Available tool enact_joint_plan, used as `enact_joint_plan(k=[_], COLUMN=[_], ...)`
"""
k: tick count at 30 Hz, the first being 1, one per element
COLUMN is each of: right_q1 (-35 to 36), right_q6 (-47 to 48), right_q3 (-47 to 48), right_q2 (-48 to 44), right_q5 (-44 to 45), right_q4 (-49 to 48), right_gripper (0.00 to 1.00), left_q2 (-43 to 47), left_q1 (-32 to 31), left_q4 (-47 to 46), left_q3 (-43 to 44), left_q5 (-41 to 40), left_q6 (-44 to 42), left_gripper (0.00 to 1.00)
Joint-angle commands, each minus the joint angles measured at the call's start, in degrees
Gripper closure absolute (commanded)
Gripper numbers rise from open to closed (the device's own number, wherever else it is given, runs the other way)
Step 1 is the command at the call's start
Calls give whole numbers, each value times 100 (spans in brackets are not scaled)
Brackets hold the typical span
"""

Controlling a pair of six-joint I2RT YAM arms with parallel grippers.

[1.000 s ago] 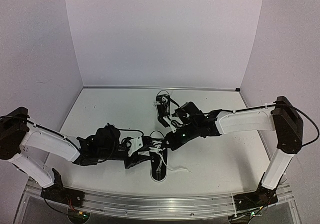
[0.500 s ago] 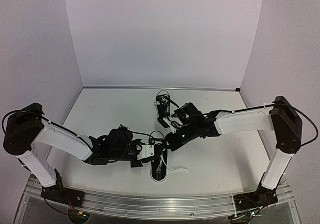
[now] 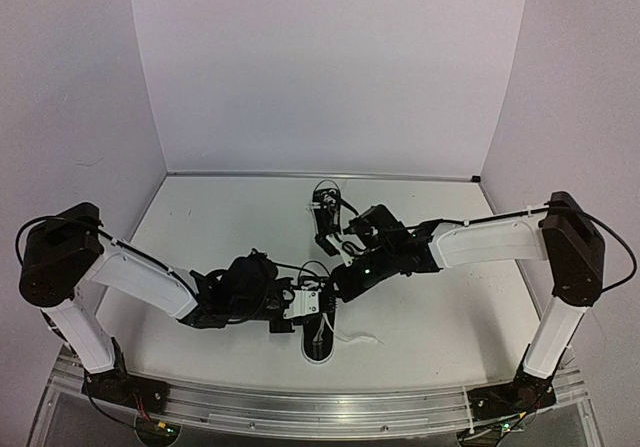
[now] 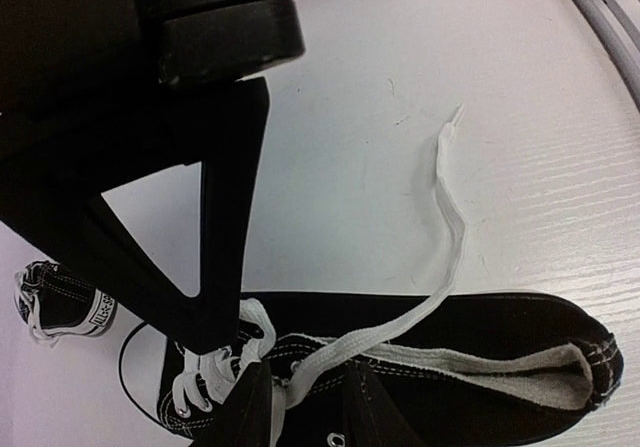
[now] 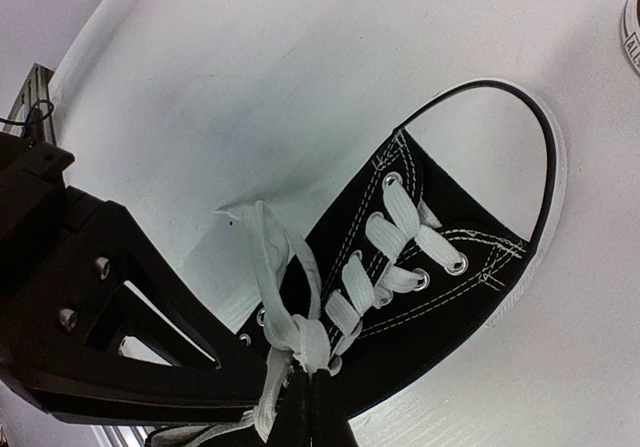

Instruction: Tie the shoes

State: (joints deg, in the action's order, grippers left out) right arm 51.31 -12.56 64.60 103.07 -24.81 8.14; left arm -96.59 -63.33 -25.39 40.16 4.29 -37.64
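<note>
Shoe (image 3: 319, 342) heel near table (image 3: 450, 317) front edge.

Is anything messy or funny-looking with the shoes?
Yes. The lace of the near shoe is not tied: its loose end trails out across the table. The far shoe sits apart behind it, not side by side.
</note>
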Motion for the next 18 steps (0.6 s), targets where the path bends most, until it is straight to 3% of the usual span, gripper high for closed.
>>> enact_joint_plan(k=[1, 18], right_q1=[11, 11], right_q6=[-44, -36], right_q3=[64, 52], right_q2=[72, 72], right_q5=[-45, -45], right_q4=[-129, -132], right_gripper=[100, 100], left_q2=[-102, -229], left_q1=[-59, -101], left_q4=[64, 210], left_q3=[294, 328], left_q5=[-56, -85], left_q6=[-92, -169], left_gripper=[75, 76])
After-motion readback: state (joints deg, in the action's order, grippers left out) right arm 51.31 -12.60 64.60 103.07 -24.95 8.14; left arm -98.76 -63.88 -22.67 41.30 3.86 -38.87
